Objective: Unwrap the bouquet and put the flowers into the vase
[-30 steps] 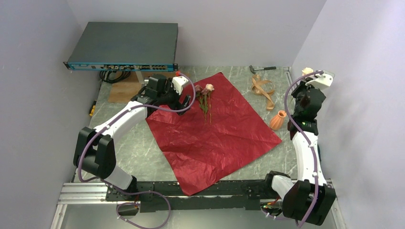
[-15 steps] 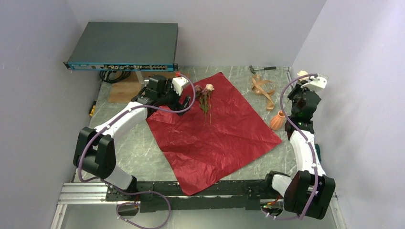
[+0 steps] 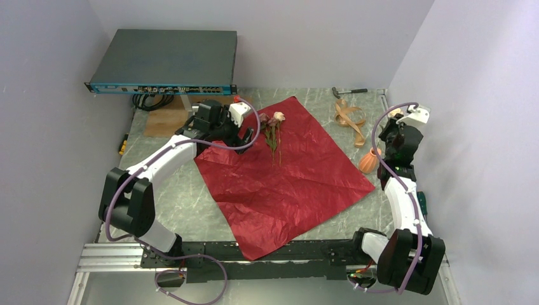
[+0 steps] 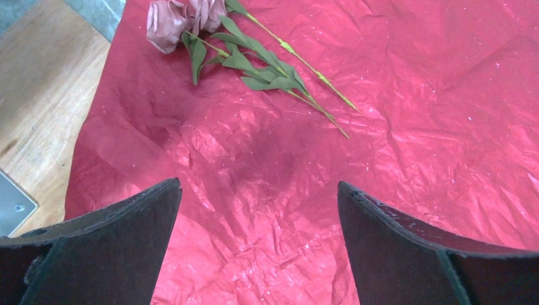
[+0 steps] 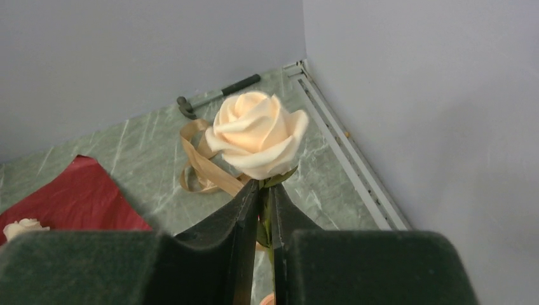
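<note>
Clamping the right hand on the cream rose above the vase by the bench's right edge, needing a plumb stem before loosening. Hovering the left hand, spread wide, beside the flowers.

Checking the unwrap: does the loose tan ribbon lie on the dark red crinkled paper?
No, the ribbon lies on the green tabletop, apart from the paper.
</note>
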{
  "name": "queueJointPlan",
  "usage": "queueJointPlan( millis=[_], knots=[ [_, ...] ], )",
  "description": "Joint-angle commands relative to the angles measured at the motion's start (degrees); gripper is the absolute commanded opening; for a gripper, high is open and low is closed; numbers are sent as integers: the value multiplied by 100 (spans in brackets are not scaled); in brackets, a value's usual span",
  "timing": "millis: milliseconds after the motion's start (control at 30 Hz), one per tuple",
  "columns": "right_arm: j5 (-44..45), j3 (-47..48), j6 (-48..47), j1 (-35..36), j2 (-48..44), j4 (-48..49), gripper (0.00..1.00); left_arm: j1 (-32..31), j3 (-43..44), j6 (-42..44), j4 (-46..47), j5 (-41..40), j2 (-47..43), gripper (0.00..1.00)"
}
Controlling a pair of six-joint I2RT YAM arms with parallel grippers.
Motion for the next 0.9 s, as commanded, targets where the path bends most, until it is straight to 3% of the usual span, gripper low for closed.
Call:
queueJointPlan(
  millis=[0,333,500,733,867],
  knots=[
    [45,115,100,-21,-57,-334,16,39,242,-119,-28,118,181,100],
    [-224,666,411,-22,-558,-1789,42,74,518,-368,-83,145,431,99],
    [-1087,1491,223,-15,-679,-3144,54,74,608,-581,-117,57,534,100],
    [-2237,3503,-292,227,333,-5161,62,99,735,-755,-187,48,672,99],
    [-1820,4451,-681,1152,1201,-5922,62,156,714,-824,-243,26,668,99]
  ],
)
